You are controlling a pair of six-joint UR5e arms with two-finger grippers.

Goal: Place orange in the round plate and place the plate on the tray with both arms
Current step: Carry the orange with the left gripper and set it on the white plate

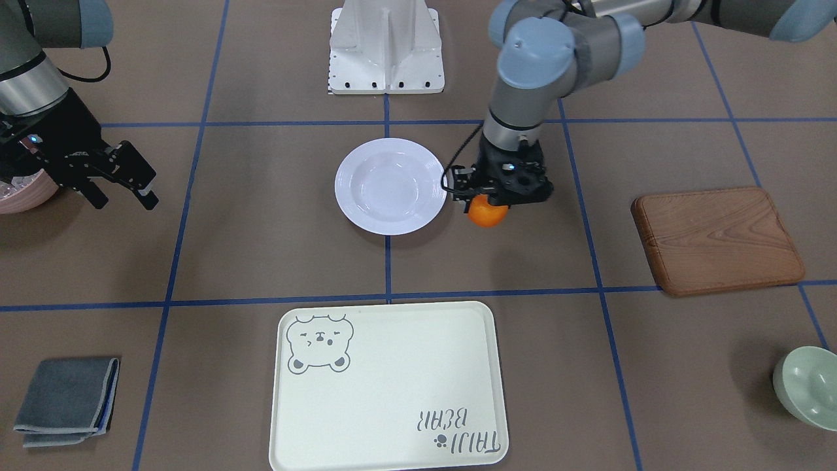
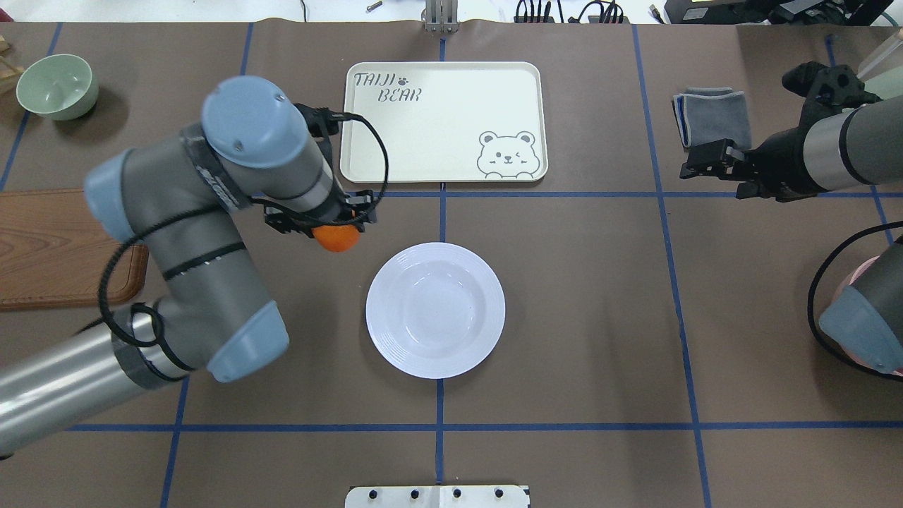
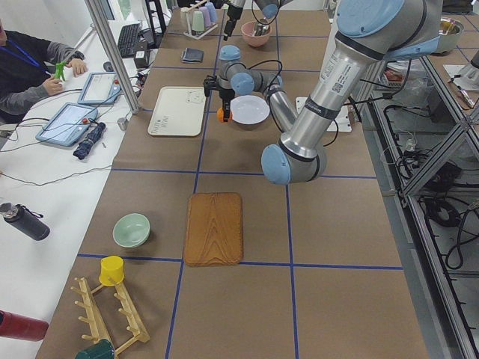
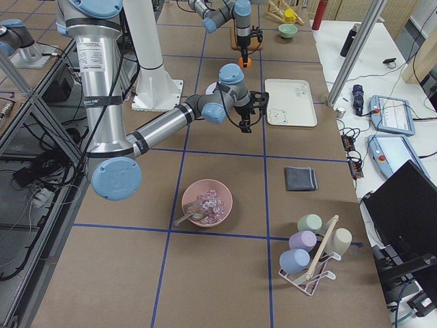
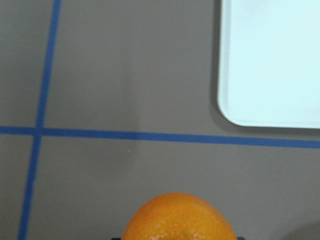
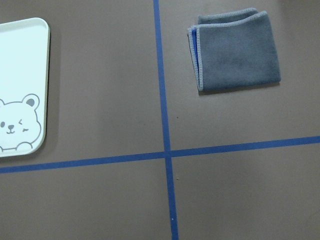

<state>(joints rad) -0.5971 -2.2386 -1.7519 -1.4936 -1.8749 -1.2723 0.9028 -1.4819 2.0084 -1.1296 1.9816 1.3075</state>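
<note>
Brown counter (image 2: 600,317), blue tape grid (image 2: 442,212) marked on it. The plate (image 2: 487,310) is set upright at the counter's middle. The orange (image 2: 337,238) is gripped from above in the left tool (image 1: 495,199), with the jaws closed on its sides. It is held just beside the plate's rim, on the robot's left and slightly toward the far edge, outside the plate. Whether the fruit is clear of the counter cannot be told. In the left wrist view the orange's top is seen at the bottom edge, with a tray corner at upper right.

The tray (image 2: 451,120) is laid flat at the middle of the far edge, apart from the plate, with one tape line between them.

The right tool (image 1: 124,199) is held toward the counter's right end, well apart from the plate, with the jaws spread and nothing gripped. A folded grey cloth (image 2: 712,113) lies near the far right corner. A wooden board (image 2: 49,247) lies at the left edge and a green bowl (image 2: 56,85) at the far left corner. A pink bowl (image 4: 206,203) sits near the right edge.
</note>
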